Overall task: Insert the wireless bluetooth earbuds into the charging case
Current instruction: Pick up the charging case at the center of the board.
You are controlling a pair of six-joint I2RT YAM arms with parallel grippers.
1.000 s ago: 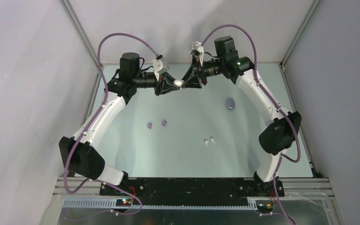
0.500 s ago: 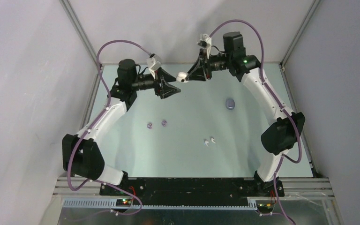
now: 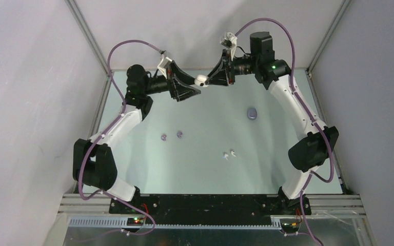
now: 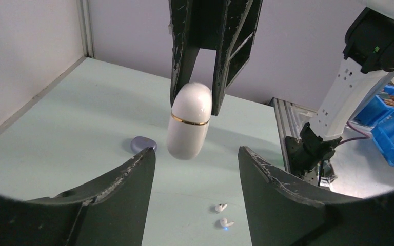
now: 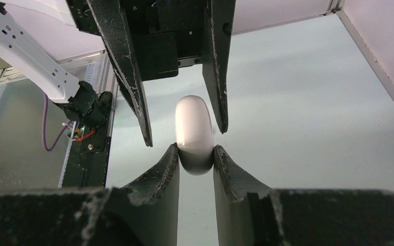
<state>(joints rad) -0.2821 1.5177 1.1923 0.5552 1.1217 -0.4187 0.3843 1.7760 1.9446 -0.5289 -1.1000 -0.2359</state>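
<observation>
My right gripper (image 3: 209, 82) is shut on the closed white charging case (image 3: 201, 80) and holds it high above the back of the table. In the right wrist view the case (image 5: 194, 128) stands pinched by its lower end between my right gripper's fingertips (image 5: 195, 154). My left gripper (image 3: 191, 92) is open and empty, facing the case just left of it, not touching. In the left wrist view the case (image 4: 189, 120) hangs just beyond my left gripper (image 4: 196, 156). Two white earbuds (image 3: 229, 155) and two purple earbuds (image 3: 172, 136) lie on the table.
A closed purple case (image 3: 252, 113) lies on the table at the right back; it also shows in the left wrist view (image 4: 143, 144). The white earbuds (image 4: 223, 215) lie farther forward than the raised case. Walls enclose the table on three sides.
My left gripper has let go of the white case and opened wide. My right gripper has kept the case and lifted it slightly toward the back.
</observation>
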